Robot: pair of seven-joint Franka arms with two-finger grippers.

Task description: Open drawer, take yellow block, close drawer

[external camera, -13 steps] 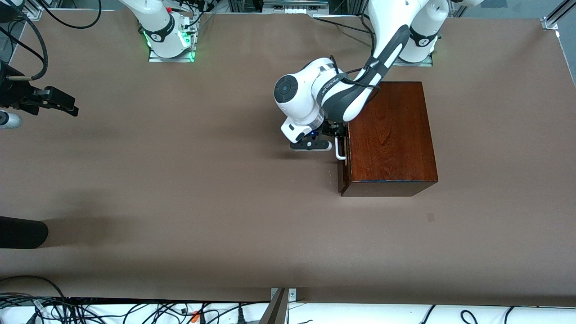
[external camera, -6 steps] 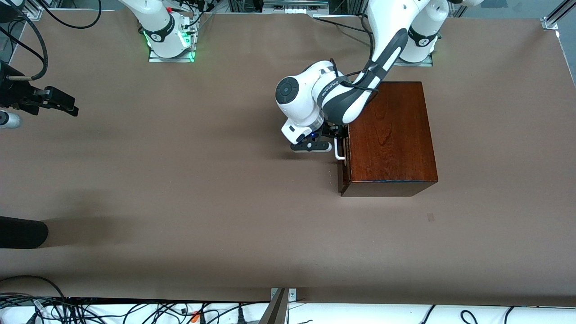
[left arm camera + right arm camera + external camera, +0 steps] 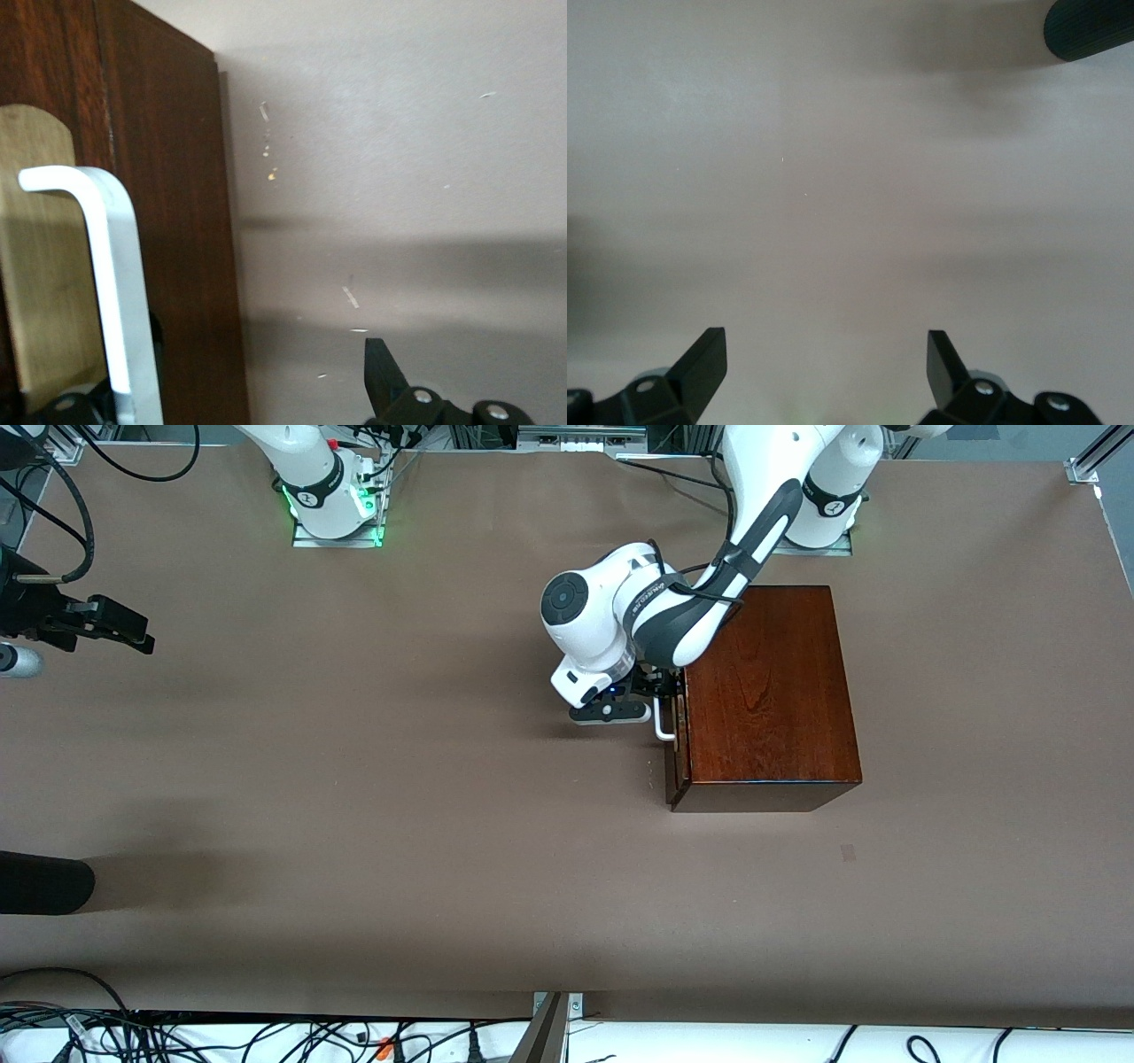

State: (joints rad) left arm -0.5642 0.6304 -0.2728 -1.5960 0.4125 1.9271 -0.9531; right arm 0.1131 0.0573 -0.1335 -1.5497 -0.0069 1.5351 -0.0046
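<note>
The dark mahogany box (image 3: 766,691) stands toward the left arm's end of the table. Its drawer (image 3: 673,775) faces the right arm's end and is out by a sliver. My left gripper (image 3: 660,693) is open at the white bar handle (image 3: 664,726). In the left wrist view the handle (image 3: 111,292) runs close by one finger, and the other fingertip (image 3: 381,372) stands well off over the table beside the drawer front (image 3: 177,221). The yellow block is hidden. My right gripper (image 3: 133,636) waits open over bare table at the right arm's end, its fingertips (image 3: 709,354) wide apart.
A black cylinder (image 3: 44,881) pokes in at the table's edge on the right arm's end, nearer the front camera; it also shows in the right wrist view as a dark cylinder (image 3: 1090,27). Cables (image 3: 177,1036) lie along the front edge.
The left gripper and the white handle have shifted slightly toward the right arm's end, and the drawer has slid out a sliver. The right arm has not moved.
</note>
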